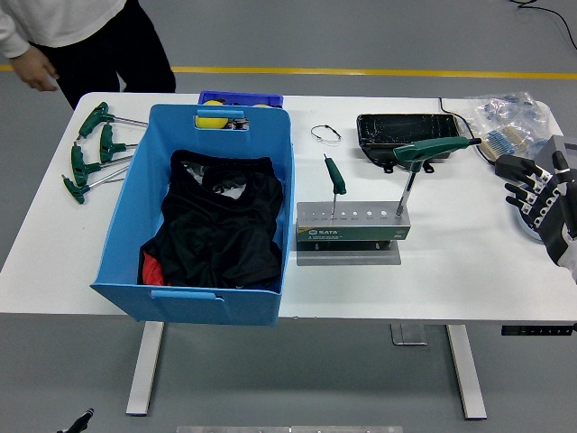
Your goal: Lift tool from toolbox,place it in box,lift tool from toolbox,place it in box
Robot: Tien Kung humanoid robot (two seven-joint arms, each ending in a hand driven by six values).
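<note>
A grey tool holder (352, 227) stands on the white table (469, 271) at centre. Two green-handled tools stick up from it: a small one (334, 177) at its left end and a larger T-handle one (431, 151) at its right end. To the left stands a big blue box (135, 225) with black cloth (221, 225) inside. My right hand (532, 191) hovers at the table's right edge, well right of the holder, fingers relaxed and holding nothing. The left arm barely shows at the bottom left.
Several green T-handle wrenches (95, 149) lie on the table's far left. A black tray (406, 133), a bundle of taped blue resistors and a plastic bag (509, 113) sit at the back right. A small blue bin (240, 99) stands behind the box. A person's hand (38, 72) hangs at top left.
</note>
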